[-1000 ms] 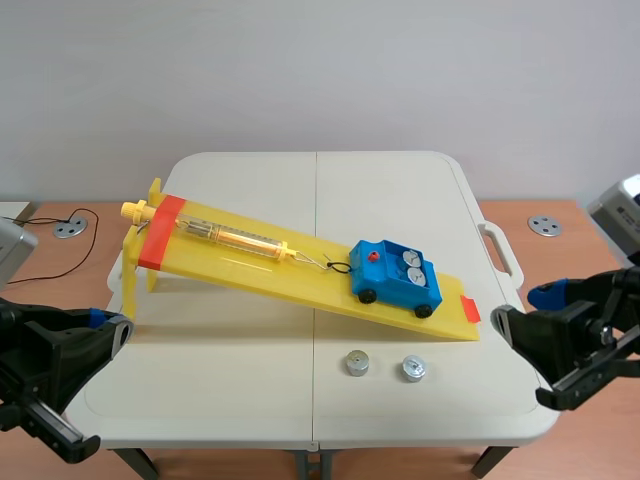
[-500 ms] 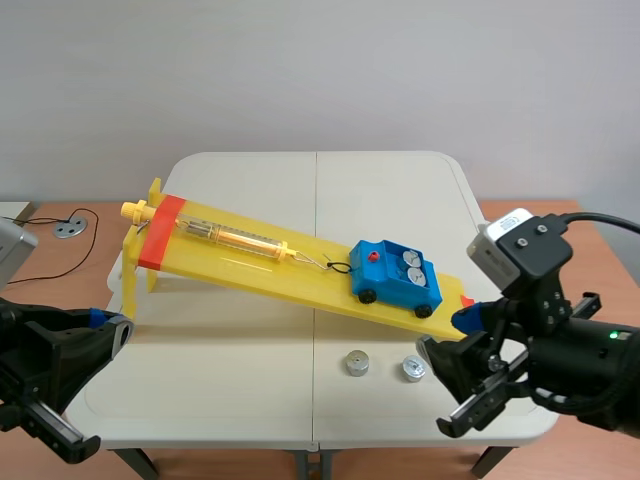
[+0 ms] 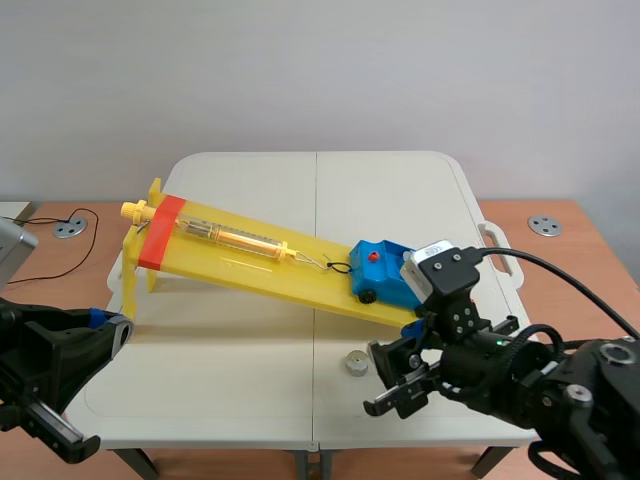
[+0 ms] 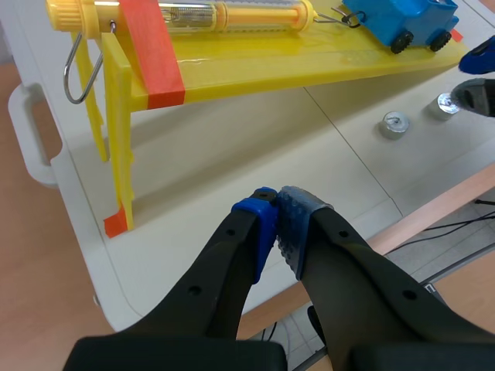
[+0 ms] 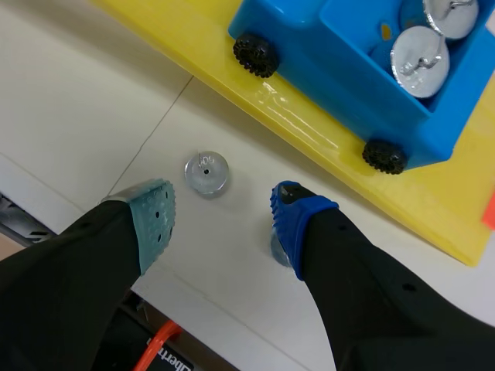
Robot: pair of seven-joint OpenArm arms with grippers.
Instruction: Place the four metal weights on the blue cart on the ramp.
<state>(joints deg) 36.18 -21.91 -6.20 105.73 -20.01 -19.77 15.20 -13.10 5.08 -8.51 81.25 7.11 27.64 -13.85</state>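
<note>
The blue cart [image 3: 378, 268] sits low on the yellow ramp [image 3: 250, 255], tied by a string to a spring scale. Two metal weights [image 5: 420, 50] lie in the cart's [image 5: 340, 58] tray. Two more stand on the table in front of the ramp. My right gripper [image 5: 223, 224] hovers open above them: one weight [image 5: 206, 171] lies just ahead between the fingers, the other [image 5: 277, 249] is half hidden behind the blue pad [image 5: 290, 224]. In the scene view only one table weight [image 3: 355, 362] shows beside the right gripper [image 3: 392, 380]. My left gripper [image 4: 277, 224] is shut on nothing near the table's front left.
The ramp's raised end stands on yellow legs [image 4: 116, 147] with a metal hook [image 4: 77, 69] at the left. The white table [image 3: 200, 380] has a centre seam and a handle [image 3: 500, 250] at its right edge.
The right arm has swung in from the table's right edge to above the two loose weights, now hiding one of them and part of the cart. The left arm has not moved.
</note>
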